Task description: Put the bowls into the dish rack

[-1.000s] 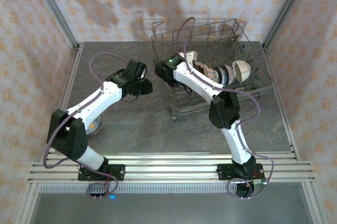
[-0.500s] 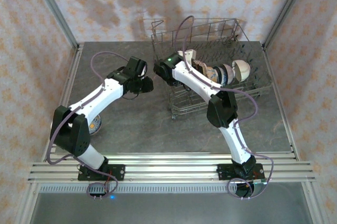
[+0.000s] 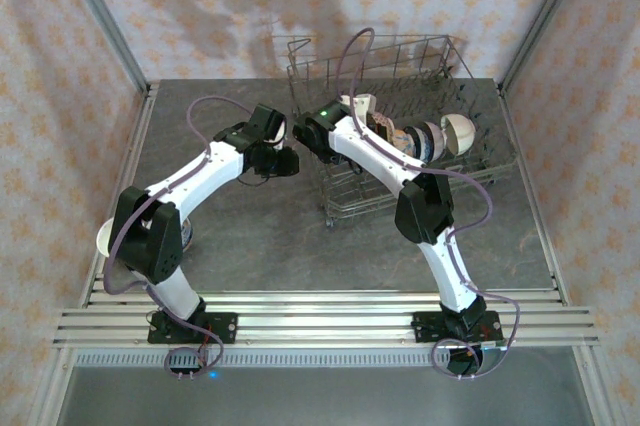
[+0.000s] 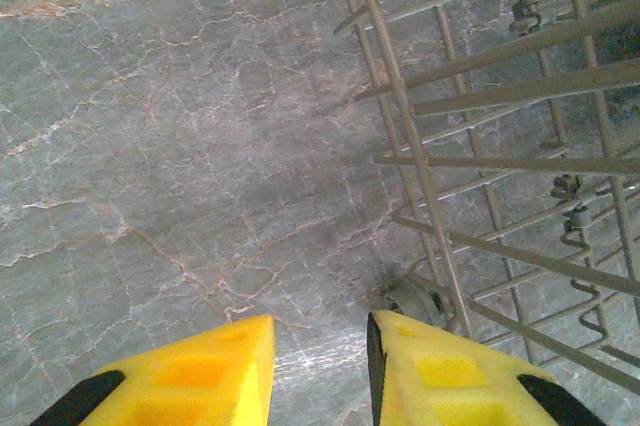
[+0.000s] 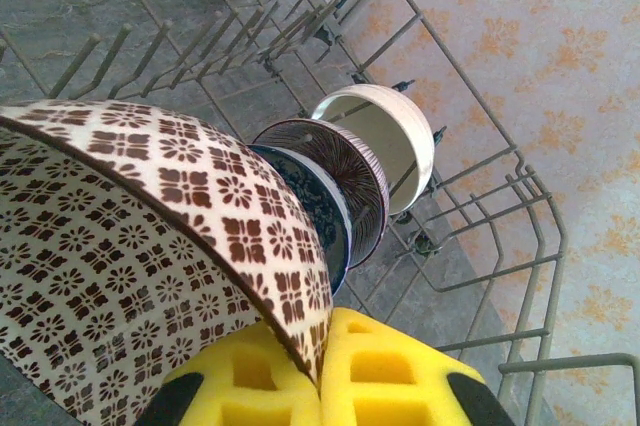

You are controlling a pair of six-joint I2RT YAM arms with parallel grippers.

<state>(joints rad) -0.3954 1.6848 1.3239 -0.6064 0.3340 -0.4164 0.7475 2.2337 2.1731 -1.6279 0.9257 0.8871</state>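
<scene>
Part-open and empty, the left hand (image 4: 320, 331) now hovers further toward 3 o'clock, at the corner of the silvery wire dish rack (image 3: 335, 201), while the right hand (image 5: 320, 346) stays clamped on the brown-and-cream patterned ceramic bowl (image 5: 150, 246) inside it, so placement looks unfinished.

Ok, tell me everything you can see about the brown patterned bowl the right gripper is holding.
The brown patterned bowl looks like glazed ceramic: cream, covered in brown flower-and-square motifs, with a dark rim. It is held on edge inside the dish rack, its rim pinched by the shut right gripper, first in a row beside a dark blue bowl.
</scene>
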